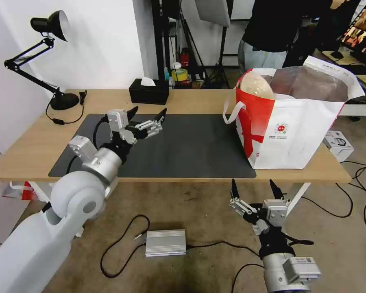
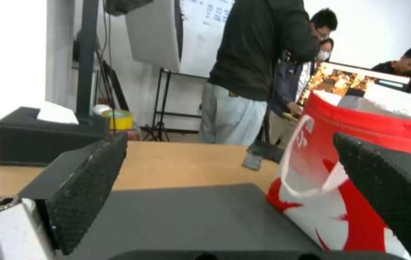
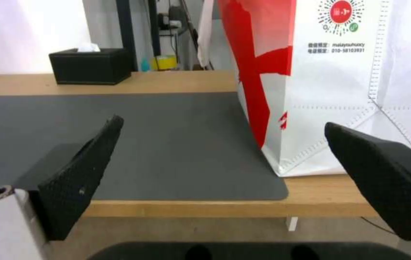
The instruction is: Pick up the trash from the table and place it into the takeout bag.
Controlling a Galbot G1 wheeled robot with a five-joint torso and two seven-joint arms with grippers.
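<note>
Table (image 1: 28, 150) spans the frame's middle, mat (image 1: 183, 142) bare at centre; bag (image 1: 297, 122) upright at centre right on the mat's corner, beige bowl (image 1: 256, 85) tilted inside its upper left opening; left gripper (image 1: 148, 114) left of centre above the mat, fingers spread, empty; right gripper (image 1: 256, 189) lower right, off the table's edge, spread, empty.
</note>
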